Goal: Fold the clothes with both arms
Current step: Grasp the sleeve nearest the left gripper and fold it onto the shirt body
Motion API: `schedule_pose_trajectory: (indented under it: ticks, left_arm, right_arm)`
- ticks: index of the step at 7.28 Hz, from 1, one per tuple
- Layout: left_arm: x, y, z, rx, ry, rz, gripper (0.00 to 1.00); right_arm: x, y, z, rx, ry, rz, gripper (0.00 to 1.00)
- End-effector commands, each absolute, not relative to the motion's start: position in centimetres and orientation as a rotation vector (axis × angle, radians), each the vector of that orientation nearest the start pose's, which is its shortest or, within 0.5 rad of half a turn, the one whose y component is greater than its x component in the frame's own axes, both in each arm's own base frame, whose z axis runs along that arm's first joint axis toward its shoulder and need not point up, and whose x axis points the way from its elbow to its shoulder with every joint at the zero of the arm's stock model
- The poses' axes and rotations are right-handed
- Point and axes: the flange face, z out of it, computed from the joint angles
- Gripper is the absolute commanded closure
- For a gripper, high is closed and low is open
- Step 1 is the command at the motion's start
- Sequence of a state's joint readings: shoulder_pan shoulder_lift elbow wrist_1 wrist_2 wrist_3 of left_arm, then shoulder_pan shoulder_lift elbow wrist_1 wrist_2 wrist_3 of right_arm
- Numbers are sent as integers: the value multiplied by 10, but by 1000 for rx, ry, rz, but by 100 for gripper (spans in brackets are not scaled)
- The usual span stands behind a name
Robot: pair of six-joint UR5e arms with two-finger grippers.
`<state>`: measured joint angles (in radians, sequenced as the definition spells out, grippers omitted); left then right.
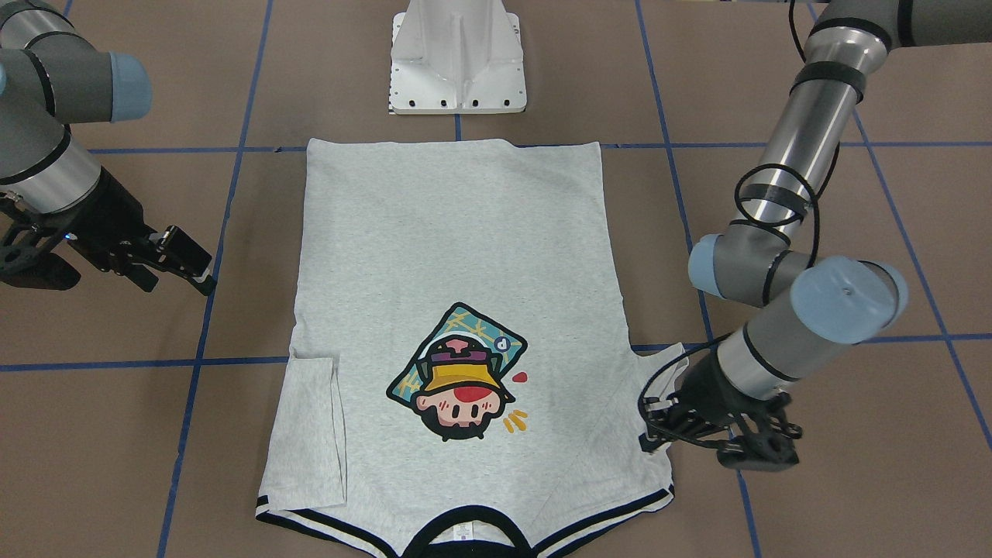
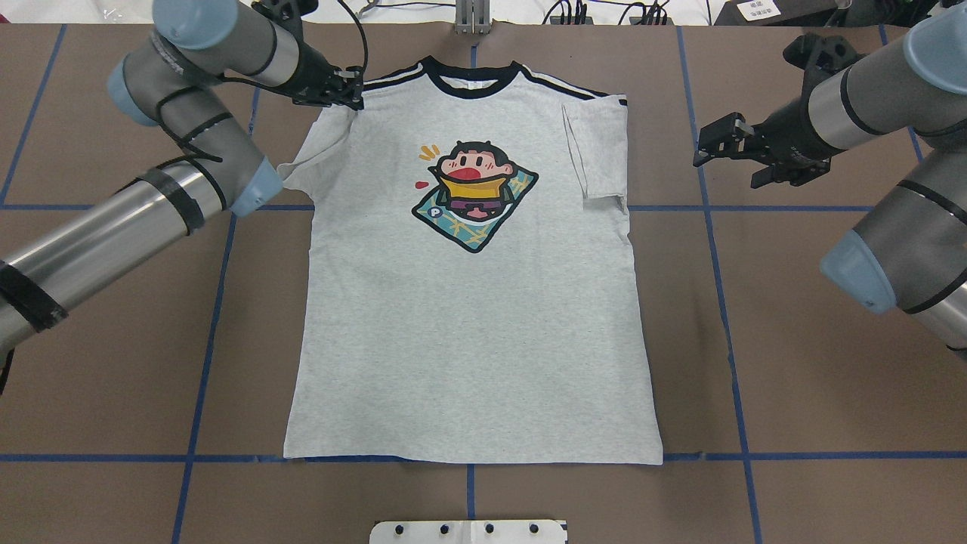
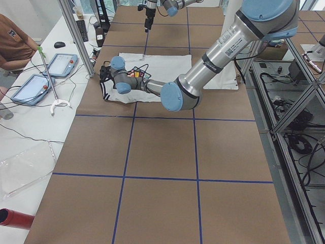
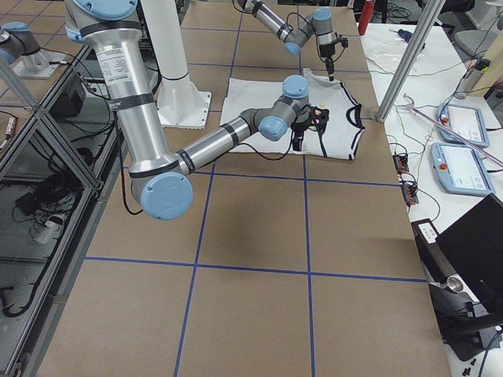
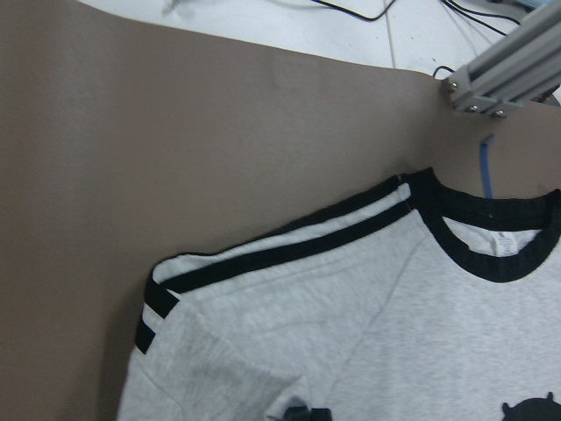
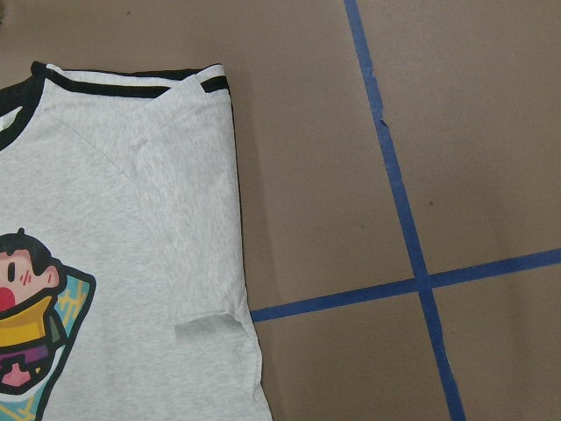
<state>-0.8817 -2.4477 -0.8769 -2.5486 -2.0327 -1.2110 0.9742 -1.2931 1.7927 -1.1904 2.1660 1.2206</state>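
The grey T-shirt [image 2: 468,325] lies flat on the brown table, print up, with its black collar [image 2: 472,75] at the far side from the robot. The sleeve on my right side [image 2: 600,151] is folded in onto the body. My left gripper [image 2: 349,92] is shut on the fabric at the other shoulder, and that sleeve [image 2: 310,151] is partly lifted; it also shows in the front view [image 1: 649,422]. My right gripper [image 2: 729,160] is open and empty, hovering beside the folded sleeve, clear of the shirt; it also shows in the front view [image 1: 178,279].
The white pedestal base [image 1: 457,58] stands just behind the shirt's hem. Blue tape lines [image 2: 718,249] grid the table. An aluminium post [image 5: 500,70] rises beyond the collar. Tablets [image 3: 63,63] and cables lie on a side bench past the far edge.
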Motion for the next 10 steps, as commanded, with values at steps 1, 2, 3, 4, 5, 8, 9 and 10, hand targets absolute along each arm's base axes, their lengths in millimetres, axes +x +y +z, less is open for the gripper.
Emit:
schedule_pose_trajectory:
  ticks: [1, 2, 3, 4, 5, 8, 9, 10]
  left_arm:
    - [492, -709, 302, 369, 1085, -244, 100]
    - [497, -710, 307, 380, 1067, -257, 100]
    - [497, -710, 304, 383, 1068, -257, 100]
    - [497, -711, 304, 387, 1066, -260, 100]
    - [497, -711, 303, 388, 1066, -260, 53]
    - [480, -698, 278, 421, 1122, -244, 42]
    - [461, -662, 278, 366, 1175, -190, 40]
    - [440, -624, 276, 322, 1221, -141, 34]
  right_arm:
    - [-268, -530, 360, 86, -1013, 307, 0]
    - [-270, -530, 361, 83, -1012, 304, 0]
    - [-273, -530, 362, 80, -1010, 302, 0]
    - [-277, -529, 360, 78, -1012, 299, 0]
    - [-281, -528, 357, 81, -1013, 297, 0]
    - [-311, -516, 342, 56, -1013, 353, 0]
    - [-346, -489, 330, 85, -999, 416, 0]
    - [-374, -450, 324, 73, -986, 478, 0]
